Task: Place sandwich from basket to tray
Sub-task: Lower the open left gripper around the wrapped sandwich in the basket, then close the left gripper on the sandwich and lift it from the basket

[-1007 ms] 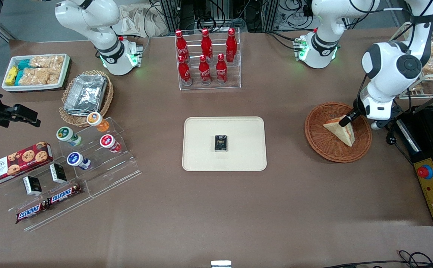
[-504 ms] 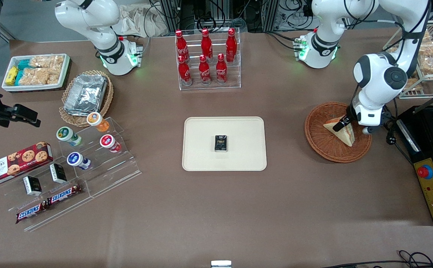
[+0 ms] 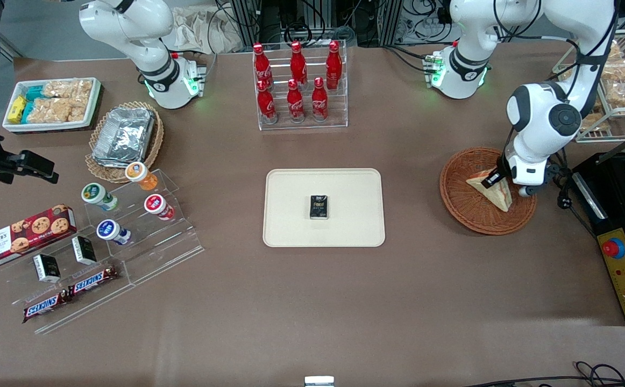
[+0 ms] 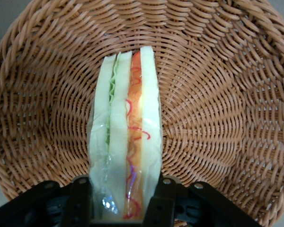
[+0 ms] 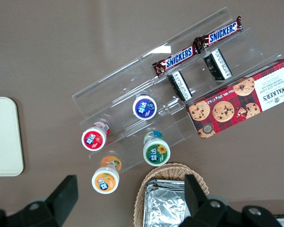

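The triangular white-bread sandwich (image 4: 125, 137) with red-orange and green filling is stood on edge in the round reddish-brown wicker basket (image 3: 466, 207), near its middle. It is bracketed by the gripper (image 4: 124, 203), one finger against each bread face. The flat cream-beige rectangular tray (image 3: 296, 215) lies well apart at the table's middle, with a small dark packet (image 3: 319, 207) at its centre.

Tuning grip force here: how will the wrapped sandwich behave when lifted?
The sandwich probably squashes easily: soft bread layers sit between the hand's fingers. Its glossy film looks slippery. Standing on edge in the basket, it may tip.
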Motion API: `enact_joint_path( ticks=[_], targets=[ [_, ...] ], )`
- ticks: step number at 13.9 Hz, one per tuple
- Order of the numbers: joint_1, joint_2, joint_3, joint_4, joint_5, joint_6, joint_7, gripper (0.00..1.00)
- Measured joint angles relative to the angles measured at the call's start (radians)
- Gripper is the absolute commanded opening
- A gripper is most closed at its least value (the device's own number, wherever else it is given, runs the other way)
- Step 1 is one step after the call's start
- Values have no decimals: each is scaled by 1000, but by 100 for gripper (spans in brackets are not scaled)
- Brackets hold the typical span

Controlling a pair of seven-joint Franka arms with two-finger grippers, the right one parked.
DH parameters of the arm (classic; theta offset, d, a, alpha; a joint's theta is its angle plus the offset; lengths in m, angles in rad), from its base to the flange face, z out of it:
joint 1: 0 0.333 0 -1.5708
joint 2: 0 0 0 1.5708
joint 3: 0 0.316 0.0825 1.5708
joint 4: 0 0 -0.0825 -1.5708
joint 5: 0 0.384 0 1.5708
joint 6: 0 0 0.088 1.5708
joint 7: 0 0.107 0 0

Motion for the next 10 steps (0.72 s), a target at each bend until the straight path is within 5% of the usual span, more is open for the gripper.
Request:
enact_joint_path(
  ticks=[5, 10],
  targets=[
    [-2, -21, -6, 15, 6, -29, 1, 0],
    [-4, -164, -12, 119, 51, -326, 30, 0]
  ],
)
